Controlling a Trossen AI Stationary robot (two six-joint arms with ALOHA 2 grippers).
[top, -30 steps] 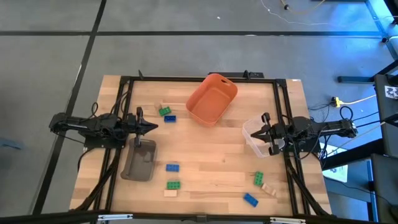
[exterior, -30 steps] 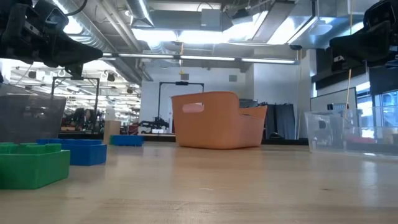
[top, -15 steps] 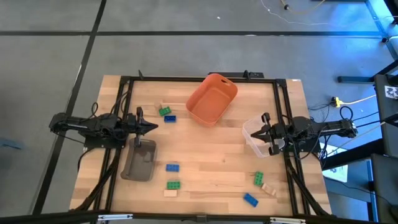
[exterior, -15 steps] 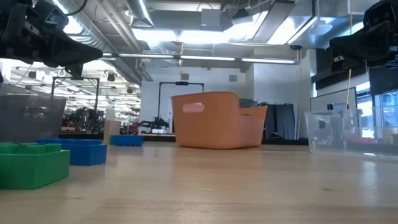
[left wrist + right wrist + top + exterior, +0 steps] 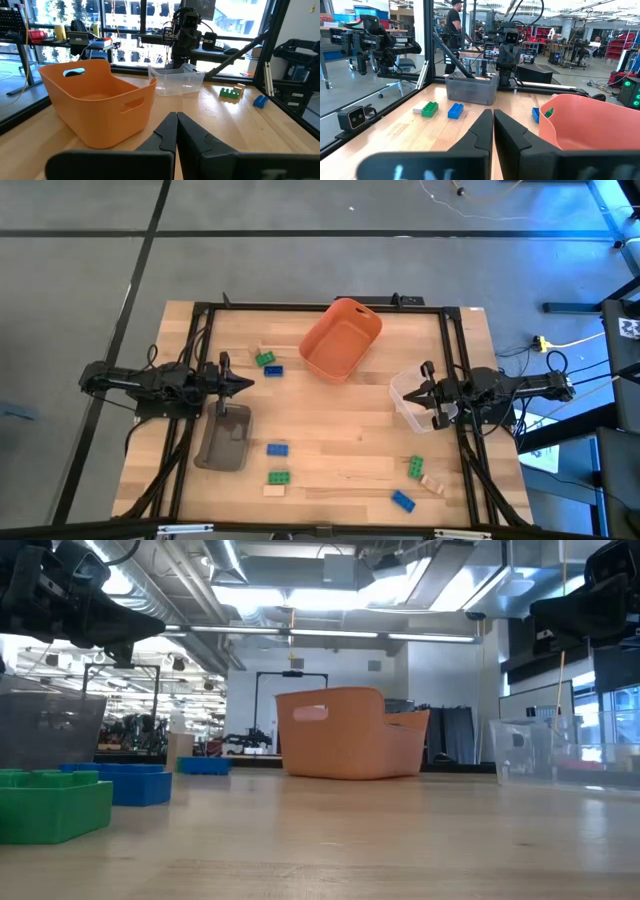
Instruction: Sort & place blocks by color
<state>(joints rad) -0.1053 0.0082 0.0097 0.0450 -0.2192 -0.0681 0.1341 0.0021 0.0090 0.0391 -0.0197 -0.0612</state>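
Observation:
Small studded blocks lie flat on the table in three groups. A green block [image 5: 265,360], a blue one [image 5: 273,370] and a tan one [image 5: 265,350] lie left of the orange bin. Blue [image 5: 277,448], green [image 5: 279,477] and tan [image 5: 274,490] blocks lie near the table's near edge. Green [image 5: 415,468], tan [image 5: 432,482] and blue [image 5: 402,501] blocks lie at the near right. My left gripper [image 5: 246,384] is shut and hovers above the table beside the grey tray's far end. My right gripper [image 5: 410,393] is shut over the clear bin [image 5: 405,408].
The orange bin [image 5: 342,339] stands at the table's far middle, tilted on its base line. The grey tray [image 5: 224,438] sits at the near left. A black frame [image 5: 200,340] runs along the table's edges. Bare wood [image 5: 340,430] lies between the arms. A person [image 5: 454,20] stands beyond the table.

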